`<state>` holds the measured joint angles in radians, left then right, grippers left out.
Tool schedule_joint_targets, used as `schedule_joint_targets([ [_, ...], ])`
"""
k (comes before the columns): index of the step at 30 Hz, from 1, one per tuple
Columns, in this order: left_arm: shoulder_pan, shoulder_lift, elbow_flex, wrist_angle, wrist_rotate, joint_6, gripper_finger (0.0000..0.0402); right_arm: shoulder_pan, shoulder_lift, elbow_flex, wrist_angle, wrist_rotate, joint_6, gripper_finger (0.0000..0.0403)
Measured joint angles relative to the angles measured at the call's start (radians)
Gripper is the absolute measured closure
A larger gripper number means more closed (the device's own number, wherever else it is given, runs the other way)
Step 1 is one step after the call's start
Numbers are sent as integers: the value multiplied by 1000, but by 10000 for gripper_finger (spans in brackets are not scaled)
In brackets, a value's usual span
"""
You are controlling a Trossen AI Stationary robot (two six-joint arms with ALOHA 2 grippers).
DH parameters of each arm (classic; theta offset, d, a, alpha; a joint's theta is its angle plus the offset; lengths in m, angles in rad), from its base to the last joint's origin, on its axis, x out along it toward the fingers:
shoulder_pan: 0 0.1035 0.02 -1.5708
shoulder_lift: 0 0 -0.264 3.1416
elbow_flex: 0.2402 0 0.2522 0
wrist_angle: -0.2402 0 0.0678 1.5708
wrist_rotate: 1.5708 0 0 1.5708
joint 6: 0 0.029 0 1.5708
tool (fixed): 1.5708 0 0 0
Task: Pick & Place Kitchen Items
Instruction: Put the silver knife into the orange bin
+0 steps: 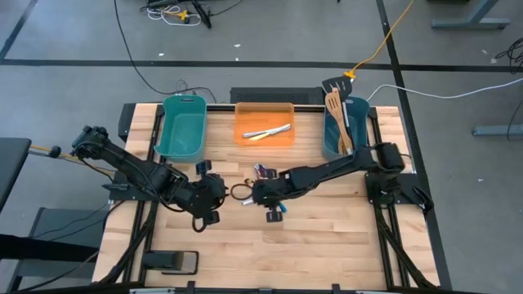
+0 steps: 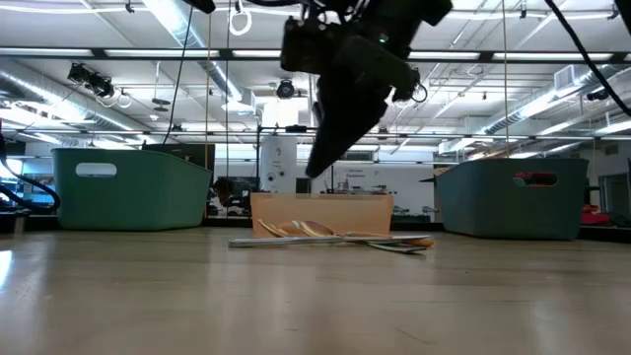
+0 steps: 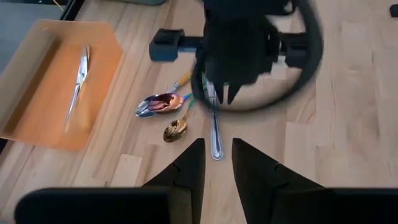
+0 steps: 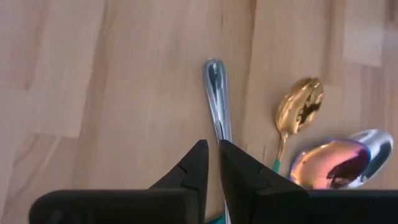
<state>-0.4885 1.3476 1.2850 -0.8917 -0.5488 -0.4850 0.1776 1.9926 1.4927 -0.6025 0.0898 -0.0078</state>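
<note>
At least four utensils lie flat on the table's middle: a silver piece with a long handle [image 4: 216, 93], a gold spoon [image 4: 300, 106], a rainbow-tinted spoon [image 4: 336, 165] and a silver spoon; they also show in the left wrist view [image 3: 216, 134]. My right gripper [image 4: 212, 149] hangs above the silver handle, fingers a narrow gap apart, clear of the table in the low view [image 2: 317, 168]. My left gripper [image 3: 217, 155] is slightly open and empty, just left of the utensils [image 1: 214, 194]. Silver cutlery [image 1: 267, 131] lies in the orange tray [image 1: 245, 139]. Wooden utensils and a black turner [image 1: 337, 110] stand in the right teal tub.
A teal tub [image 1: 183, 126] stands at the far left and another teal tub [image 1: 328, 140] at the far right, with the orange tray between them. Bare wood [image 1: 310, 245] lies toward the near edge. The two grippers face each other closely over the utensils.
</note>
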Motion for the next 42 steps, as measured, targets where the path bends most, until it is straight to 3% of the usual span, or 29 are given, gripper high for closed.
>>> schedule_joint_targets([
  [7,-1,0,0,-10,6,1,317,0,152,211,-281,43,-12,355],
  [27,0,0,0,-5,-3,0,317,-41,167,212,-282,25,-1,351],
  [42,0,0,0,-1,-1,0,317,-69,167,212,-274,22,1,271],
])
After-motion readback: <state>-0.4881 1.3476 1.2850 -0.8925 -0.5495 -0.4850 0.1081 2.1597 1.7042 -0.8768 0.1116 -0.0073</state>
